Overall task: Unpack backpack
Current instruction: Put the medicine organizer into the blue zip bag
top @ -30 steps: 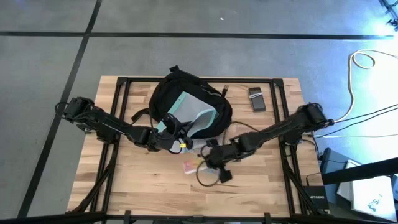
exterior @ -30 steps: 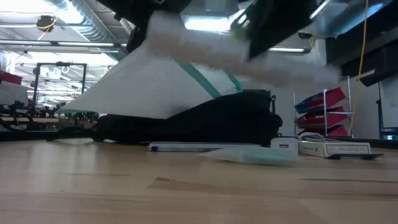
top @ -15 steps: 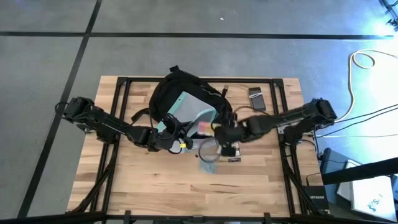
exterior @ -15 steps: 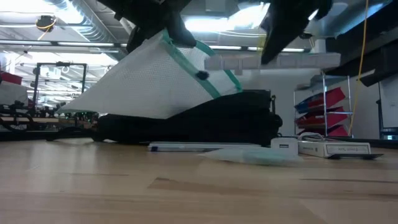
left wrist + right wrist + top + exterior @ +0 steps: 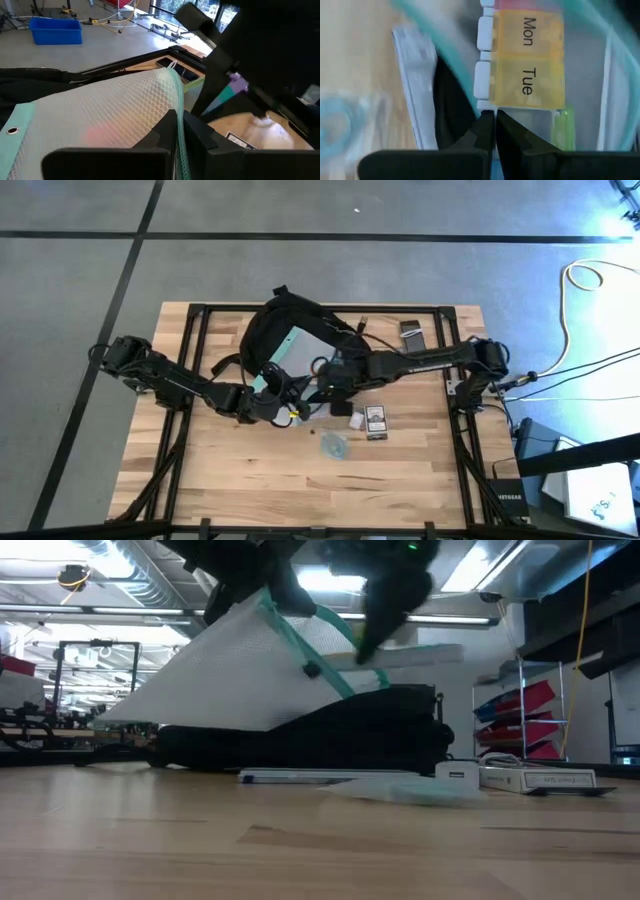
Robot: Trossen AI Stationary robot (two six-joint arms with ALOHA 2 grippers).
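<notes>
The left claw (image 5: pixel 283 393) is pressed together on the teal-edged rim of a translucent mesh zip pouch (image 5: pixel 296 358), holding that rim raised above the desk; in the left wrist view the pouch's teal edge (image 5: pixel 178 125) runs between the closed fingers. The right claw (image 5: pixel 330 377) reaches across from the right side to the pouch mouth, fingers shut on a pill organiser. Its wrist view shows the yellow-and-pink weekly pill organiser (image 5: pixel 526 55), lids marked "Mon" and "Tue", held at the fingertips at the pouch mouth, partly outside the rim.

The pouch rests against the large black soft fabric backpack (image 5: pixel 272 325), which lies flat at the far centre of the wooden desk (image 5: pixel 200 470), straps spread. Near the claws lie a small coiled cable (image 5: pixel 333 446) and a small printed card (image 5: pixel 376 419); a dark phone-like device (image 5: pixel 412 338) sits at the far right.

Handling judgement: the backpack is limp and will sag or fold if lifted by one point; take it by the top loop or a strap, or pin the fabric while withdrawing contents. The pouch is light and flexible and is best held by its stitched edge. The pill organiser is rigid and smooth and may slip; grip across its narrow width.
</notes>
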